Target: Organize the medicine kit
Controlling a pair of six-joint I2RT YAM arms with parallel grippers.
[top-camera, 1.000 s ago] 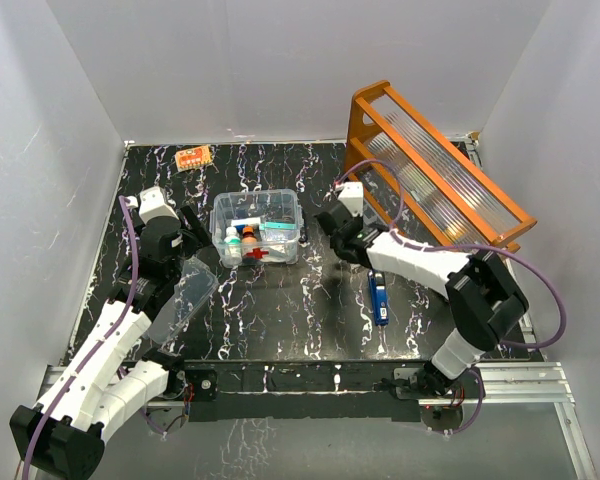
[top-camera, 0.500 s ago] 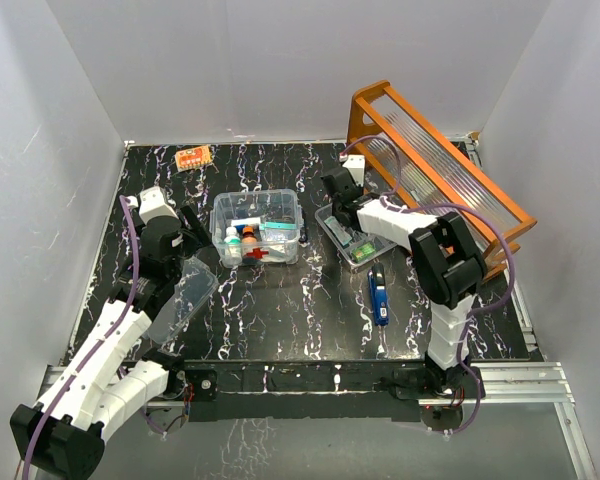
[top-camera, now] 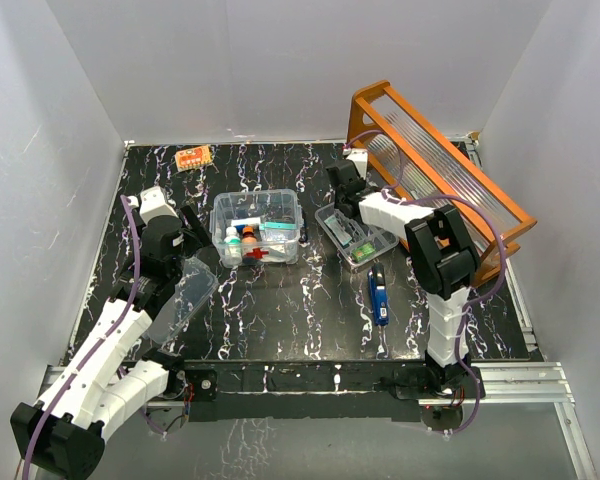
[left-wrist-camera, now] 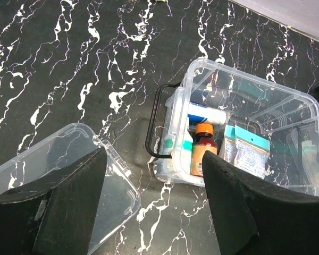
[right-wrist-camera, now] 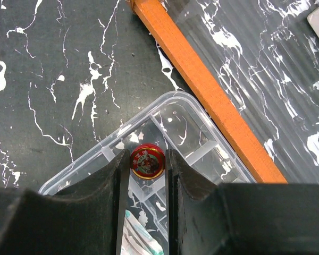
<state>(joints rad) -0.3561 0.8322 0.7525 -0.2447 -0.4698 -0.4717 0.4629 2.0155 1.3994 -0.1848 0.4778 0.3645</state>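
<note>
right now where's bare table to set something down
Widest bare patch: the tabletop in front of the medicine kit, between the lid and the blue item; also behind the kit. Crowded between kit, small tray and orange rack.

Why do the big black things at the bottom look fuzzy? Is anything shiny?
Right wrist view: the right gripper's black fingers sit close to the lens, so they blur, while the small red round tin between them is sharp. Left wrist view: the left gripper's black fingers blur too, and the clear plastic box rim gleams white. Top view: light is even, shadows soft.
</note>
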